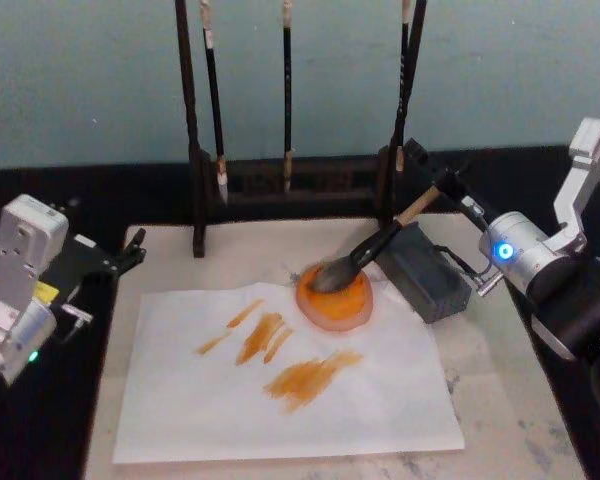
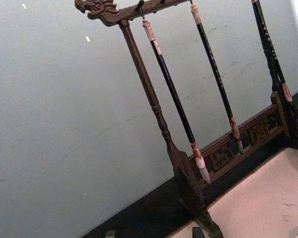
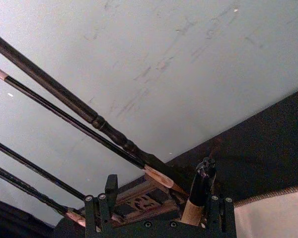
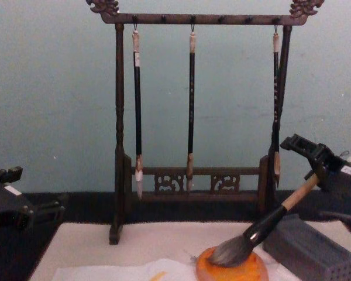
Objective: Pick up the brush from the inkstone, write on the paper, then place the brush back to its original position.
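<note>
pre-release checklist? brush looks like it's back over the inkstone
1. Brush tip on the inkstone: ok, hairs rest on the orange dish in the head and chest views.
2. Right gripper grip: already released, fingers open at the upper handle near the end cap.
3. Writing done: ok, orange strokes on the paper.
4. Handle support after release: ok, it leans on the grey block, which holds it up.
5. Retreat path: cannot tell, brush rack stands close behind the gripper.
6. Left gripper: ok, parked at the mat's left edge.
</note>
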Action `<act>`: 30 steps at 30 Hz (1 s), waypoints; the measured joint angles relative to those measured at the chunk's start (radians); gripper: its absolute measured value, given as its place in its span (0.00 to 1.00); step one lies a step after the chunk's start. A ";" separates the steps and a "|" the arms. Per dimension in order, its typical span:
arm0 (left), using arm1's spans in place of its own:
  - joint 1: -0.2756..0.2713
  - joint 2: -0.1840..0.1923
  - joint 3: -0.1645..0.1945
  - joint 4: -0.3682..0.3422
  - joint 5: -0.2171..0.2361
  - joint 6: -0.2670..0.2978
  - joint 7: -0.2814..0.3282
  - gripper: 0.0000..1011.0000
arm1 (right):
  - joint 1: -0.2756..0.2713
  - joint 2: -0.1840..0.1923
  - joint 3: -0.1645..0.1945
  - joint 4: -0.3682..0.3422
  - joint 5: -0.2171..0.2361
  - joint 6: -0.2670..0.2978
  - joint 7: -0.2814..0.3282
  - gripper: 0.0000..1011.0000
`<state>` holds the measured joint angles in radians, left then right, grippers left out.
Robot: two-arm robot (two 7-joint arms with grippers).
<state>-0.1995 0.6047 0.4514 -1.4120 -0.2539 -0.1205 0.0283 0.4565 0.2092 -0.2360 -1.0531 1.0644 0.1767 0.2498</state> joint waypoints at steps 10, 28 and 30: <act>0.000 0.000 0.000 0.000 0.000 0.000 0.000 0.99 | -0.044 0.030 0.003 -0.051 0.041 -0.003 -0.028 0.99; 0.000 0.000 0.000 0.000 0.000 0.000 0.000 0.99 | -0.129 0.080 0.002 -0.157 0.109 -0.015 -0.079 0.99; 0.000 0.000 0.000 0.000 0.000 0.000 0.000 0.99 | -0.141 0.087 0.002 -0.172 0.115 -0.014 -0.087 0.99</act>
<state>-0.1995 0.6047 0.4513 -1.4120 -0.2539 -0.1205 0.0283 0.3150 0.2957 -0.2342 -1.2251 1.1791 0.1625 0.1630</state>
